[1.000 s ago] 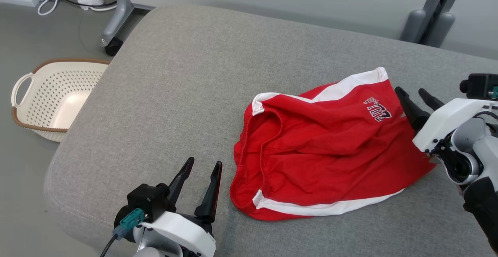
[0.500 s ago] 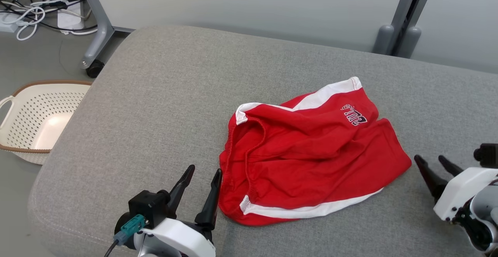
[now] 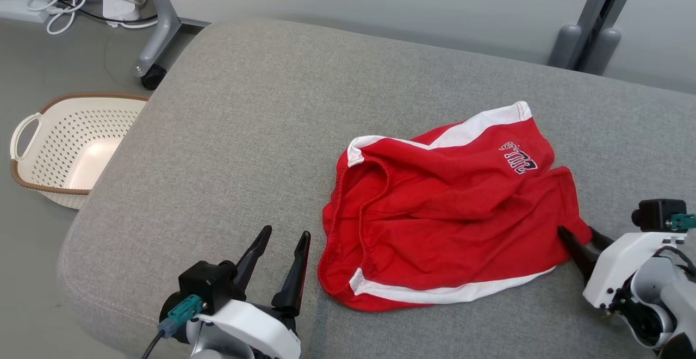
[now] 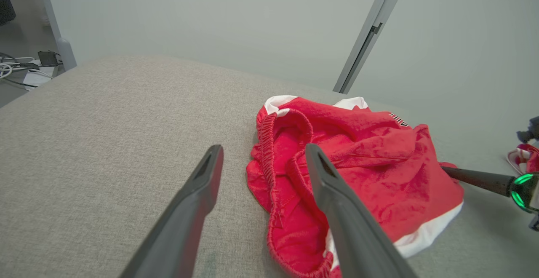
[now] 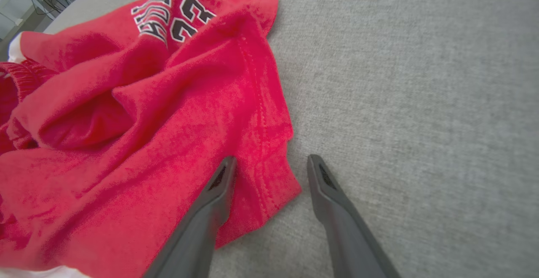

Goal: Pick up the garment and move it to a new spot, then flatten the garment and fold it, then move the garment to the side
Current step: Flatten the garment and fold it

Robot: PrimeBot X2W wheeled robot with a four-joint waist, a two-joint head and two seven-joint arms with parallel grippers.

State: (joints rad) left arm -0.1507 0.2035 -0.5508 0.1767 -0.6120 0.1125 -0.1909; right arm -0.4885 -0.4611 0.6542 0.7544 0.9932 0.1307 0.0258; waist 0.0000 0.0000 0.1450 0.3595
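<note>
Basically early stage. Red garment (image 3: 446, 223) lies crumpled on the grey cushion (image 3: 261, 109), right of centre, waistband gaping toward my left gripper (image 3: 286, 232). Left gripper is spread wide, just beside the waistband, touching nothing. Right gripper (image 3: 579, 236) has its fingers apart and straddles the leg-hem corner at the garment's right edge, with no pinch yet. Whether the first relocation is done I can't tell. Not flattened, not folded, not set aside. My read: I'm lining up a corner grab, with flatten, fold and side move all left.
</note>
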